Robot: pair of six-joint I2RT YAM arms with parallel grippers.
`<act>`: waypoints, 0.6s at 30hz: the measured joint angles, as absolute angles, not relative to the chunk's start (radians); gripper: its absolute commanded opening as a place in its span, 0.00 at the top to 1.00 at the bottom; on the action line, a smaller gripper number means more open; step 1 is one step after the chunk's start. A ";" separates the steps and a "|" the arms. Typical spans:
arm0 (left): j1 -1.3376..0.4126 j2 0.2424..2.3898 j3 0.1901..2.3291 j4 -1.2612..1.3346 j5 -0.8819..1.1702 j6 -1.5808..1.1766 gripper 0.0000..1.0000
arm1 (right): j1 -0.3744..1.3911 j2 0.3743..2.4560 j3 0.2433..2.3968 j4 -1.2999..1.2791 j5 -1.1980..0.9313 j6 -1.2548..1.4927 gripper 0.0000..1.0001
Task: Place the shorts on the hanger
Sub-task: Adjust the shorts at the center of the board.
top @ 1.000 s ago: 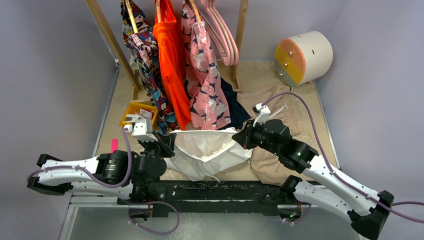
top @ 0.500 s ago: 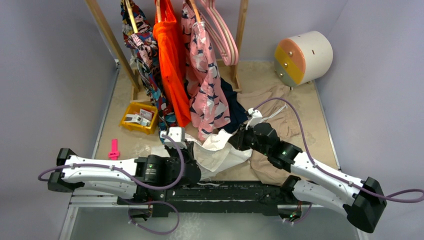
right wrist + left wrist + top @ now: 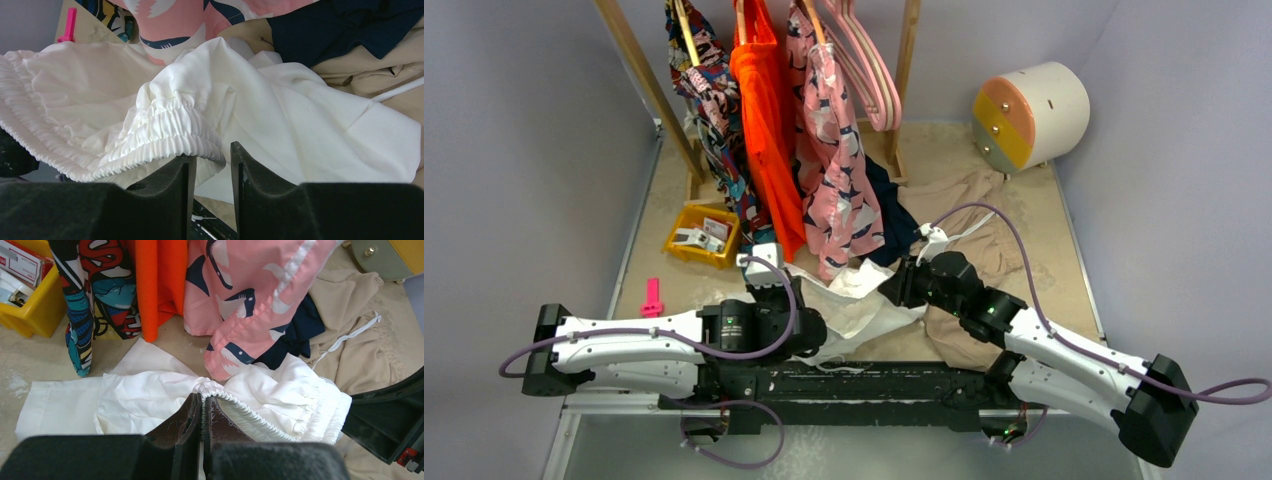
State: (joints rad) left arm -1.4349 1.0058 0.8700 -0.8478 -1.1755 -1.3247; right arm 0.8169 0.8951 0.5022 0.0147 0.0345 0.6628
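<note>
Left wrist view: left gripper clamped on the shorts at their waistband, near the table's near edge. Right gripper has jaws apart and should take the waistband squarely before lifting.

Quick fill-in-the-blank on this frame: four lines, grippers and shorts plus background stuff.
1. The left gripper is shut on the elastic ___ of the shorts.
2. The right gripper has its jaws ___, a gap showing between them.
3. The small open bin is ___.
4. The plain garment hanging between the comic-print garment and the pink patterned garment is ___.

Missing words: waistband; open; yellow; orange.
</note>
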 measured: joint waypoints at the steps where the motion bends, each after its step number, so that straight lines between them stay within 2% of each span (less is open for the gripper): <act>1: -1.431 1.000 0.870 -0.855 -1.176 -1.328 1.00 | 0.817 0.896 0.502 0.015 0.034 0.662 0.56; 7: -1.414 0.986 0.868 -0.887 -1.179 -1.359 1.00 | 0.817 0.896 0.501 0.062 0.008 0.623 0.45; 18: -1.394 0.987 0.868 -0.936 -1.194 -1.407 1.00 | 0.817 0.868 0.499 0.093 0.002 0.564 0.45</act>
State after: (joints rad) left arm -1.3937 0.9871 0.8680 -0.9356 -1.1938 -1.4071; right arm 0.8169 0.8680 0.4988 0.0925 0.0025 0.5644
